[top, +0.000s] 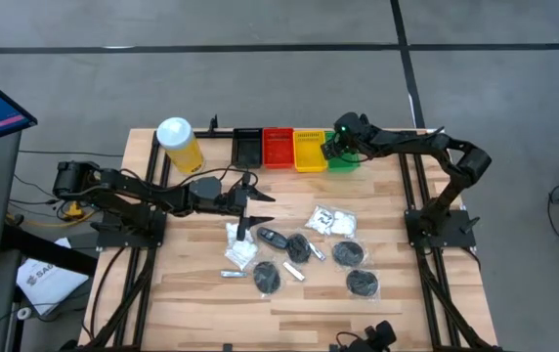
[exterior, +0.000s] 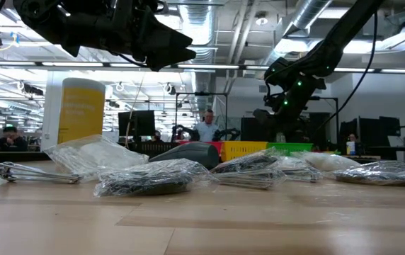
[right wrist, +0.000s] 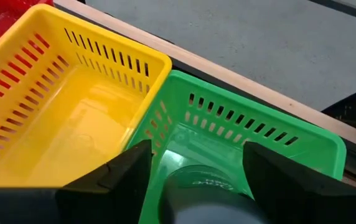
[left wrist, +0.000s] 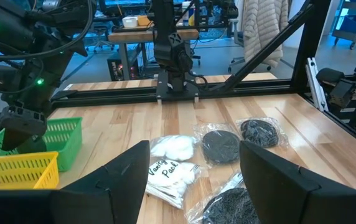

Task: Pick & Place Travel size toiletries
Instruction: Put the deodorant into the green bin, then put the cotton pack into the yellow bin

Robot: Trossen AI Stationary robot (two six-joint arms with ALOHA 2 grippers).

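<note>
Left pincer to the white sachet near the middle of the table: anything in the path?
Nothing visible in the way. The left pincer hangs open above the table, and the white sachet lies just ahead of it with only bare wood between them. The wrapped black discs sit beside and beyond the sachet, not in front of it.

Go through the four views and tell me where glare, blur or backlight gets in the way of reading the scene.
High view: even light, all sharp. Low view: bright ceiling lamps backlight the left gripper to a silhouette; the wrapped toiletries glint. Left wrist view: its own fingers are soft, the sachet sharp. Right wrist view: sheen on the yellow tray; the dark item in the green tray is blurred.
</note>
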